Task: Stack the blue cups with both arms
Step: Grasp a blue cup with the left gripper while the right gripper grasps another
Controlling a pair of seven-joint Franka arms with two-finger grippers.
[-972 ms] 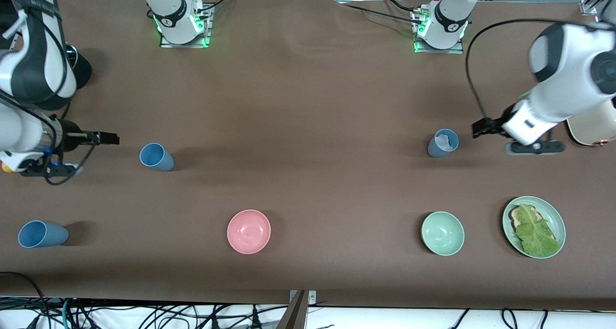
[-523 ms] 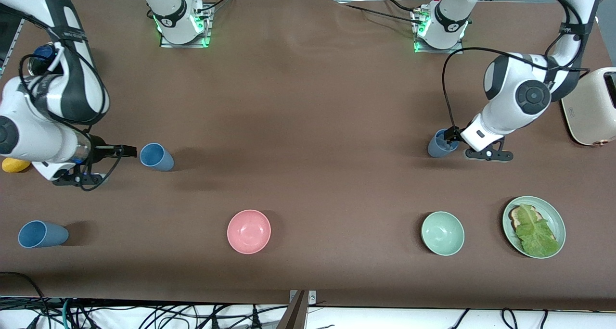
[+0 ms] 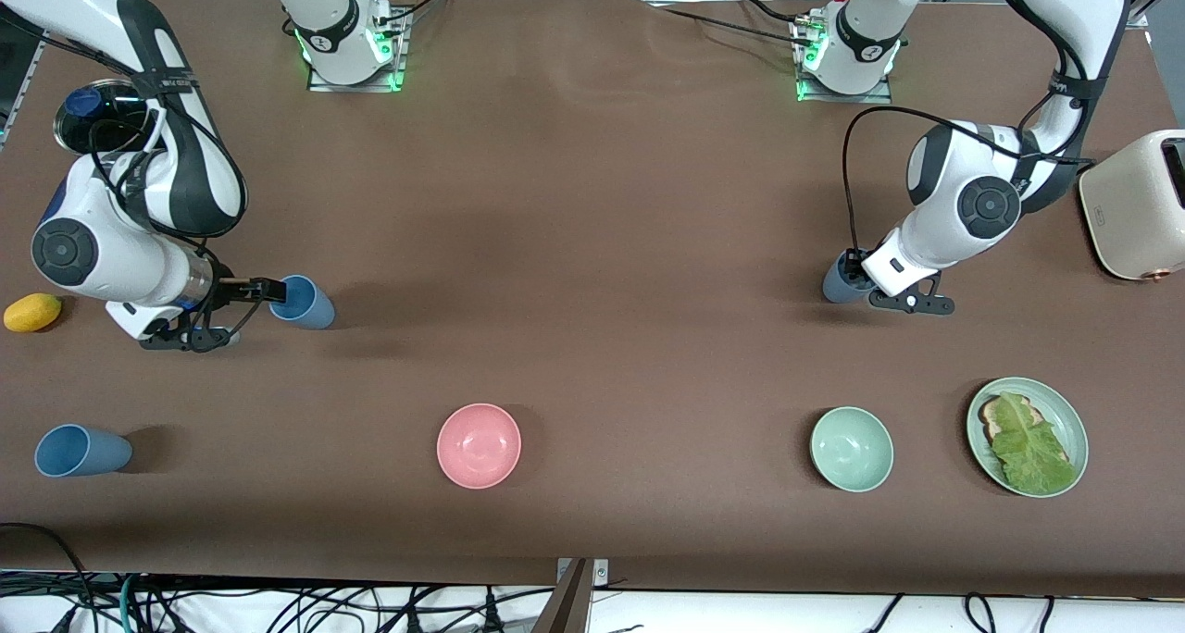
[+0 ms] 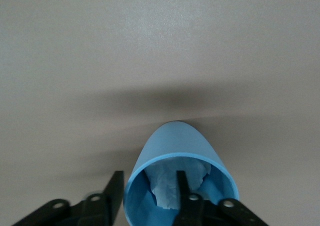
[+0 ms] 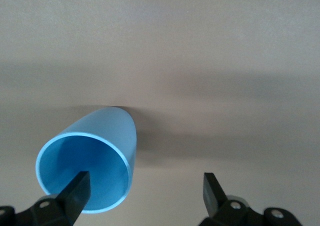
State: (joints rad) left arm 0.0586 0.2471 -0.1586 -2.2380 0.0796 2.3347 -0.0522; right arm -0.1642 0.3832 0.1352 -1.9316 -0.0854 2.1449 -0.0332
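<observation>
The left gripper (image 4: 147,193) has its fingers spread astride the rim of the slate cup (image 3: 841,279). The right gripper (image 5: 145,191) has spread fingers, one inside the bright cup (image 3: 304,302).

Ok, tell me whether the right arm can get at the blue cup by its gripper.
Probably yes. The right gripper is open at the blue cup, one finger at its rim in the wrist view, nothing between them. The left gripper is at the slate-blue cup, well clear.

Our brown table (image 3: 592,198) and what stands on it

We see three blue cups (image 3: 307,302) (image 3: 81,451) (image 3: 841,281), a pink bowl (image 3: 479,445), a green bowl (image 3: 852,449), a plate (image 3: 1065,411) of toast (image 3: 992,415) and lettuce (image 3: 1029,448), a lemon (image 3: 32,312), a toaster (image 3: 1134,204) and a dark dish (image 3: 79,124).
</observation>
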